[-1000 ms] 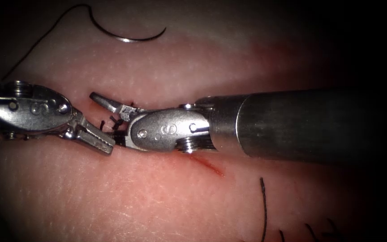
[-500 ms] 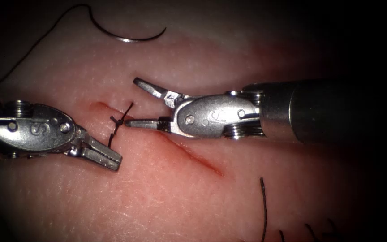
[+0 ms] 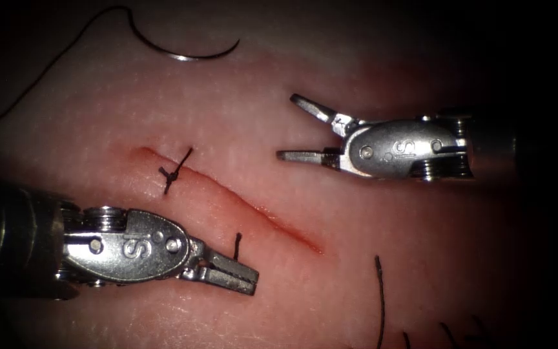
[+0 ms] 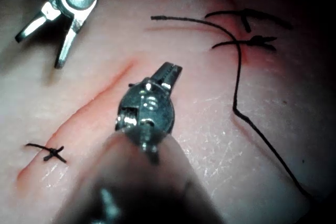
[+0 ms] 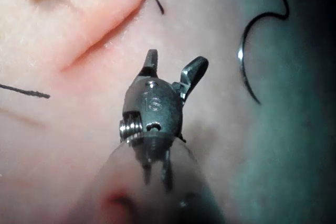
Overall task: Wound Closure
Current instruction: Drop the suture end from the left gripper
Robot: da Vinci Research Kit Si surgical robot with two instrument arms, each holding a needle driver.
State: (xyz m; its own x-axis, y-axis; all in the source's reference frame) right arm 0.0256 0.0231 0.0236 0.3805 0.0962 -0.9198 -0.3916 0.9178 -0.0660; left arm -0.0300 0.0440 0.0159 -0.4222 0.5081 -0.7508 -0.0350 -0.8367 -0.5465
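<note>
On the far left of the tissue (image 3: 240, 103), the needle (image 3: 185, 53) lies loose, not in the tissue, its thread (image 3: 40, 77) trailing off left. Neither tool holds it. Right hand (image 3: 295, 128) hovers right of the cut (image 3: 253, 210), jaws spread wide, gripping nothing. Left hand (image 3: 240, 276) sits near-left of the cut, jaws closed on a short cut end of thread (image 3: 237, 245) that sticks up beside them. One knotted stitch (image 3: 174, 173) crosses the cut's far-left end, tails short. Red fluid (image 3: 298, 238) lines the cut. Another loose thread piece (image 3: 380, 297) lies on the near right.
</note>
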